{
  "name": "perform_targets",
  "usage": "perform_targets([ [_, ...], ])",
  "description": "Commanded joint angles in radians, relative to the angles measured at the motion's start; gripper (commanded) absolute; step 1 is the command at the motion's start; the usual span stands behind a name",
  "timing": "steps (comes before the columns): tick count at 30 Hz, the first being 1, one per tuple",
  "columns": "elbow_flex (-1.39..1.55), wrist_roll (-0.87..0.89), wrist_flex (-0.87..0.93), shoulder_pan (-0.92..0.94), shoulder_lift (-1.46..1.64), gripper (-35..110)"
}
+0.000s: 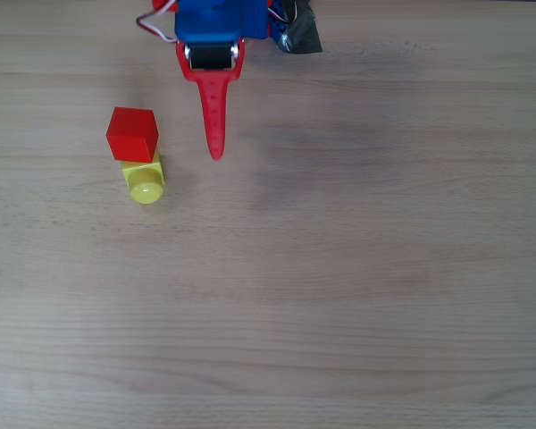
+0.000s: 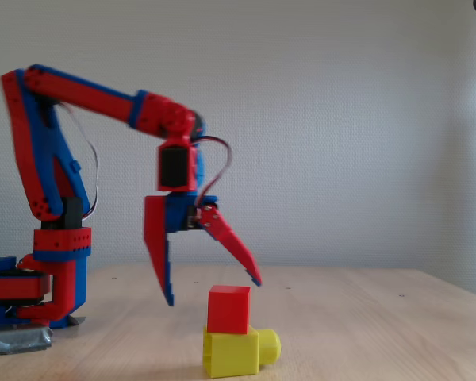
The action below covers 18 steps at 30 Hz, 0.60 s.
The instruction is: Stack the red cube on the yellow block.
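The red cube [image 2: 228, 309] sits on top of the yellow block [image 2: 231, 352], which lies on its side on the wooden surface [image 2: 365, 333] with its round stud [image 2: 270, 342] pointing right in the fixed view. In the overhead view the cube [image 1: 132, 134] covers most of the block [image 1: 144, 177], whose stud end pokes out toward the bottom of the picture; the stack stands left of the arm. The gripper [image 2: 210, 292] hangs above the surface, up and slightly back from the stack, touching neither piece. Its fingers [image 2: 157, 254] are spread wide: one points nearly straight down, the other [image 2: 232, 242] angles out to the right with its tip just above the cube's top corner, a gap showing between them. Nothing is held. From overhead the gripper [image 1: 215, 116] appears as one long red point, to the right of the cube and clear of it. The arm's base [image 2: 32, 294] stands at the left of the fixed view, with grey tape [image 2: 16, 341] at its foot.
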Motion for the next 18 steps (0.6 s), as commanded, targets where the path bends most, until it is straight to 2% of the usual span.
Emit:
perform_targets([
  [1,0.097,-0.012,-0.081,-0.003,0.235,46],
  [4,0.324,-0.021,-0.224,0.005,0.431,45],
  [7,0.515,-0.021,-0.291,-0.025,0.66,45],
  [12,0.664,0.017,-0.224,-0.097,0.976,44],
  [16,0.681,0.026,-0.16,-0.078,1.088,37],
  [18,0.706,0.023,-0.121,-0.072,1.177,23],
])
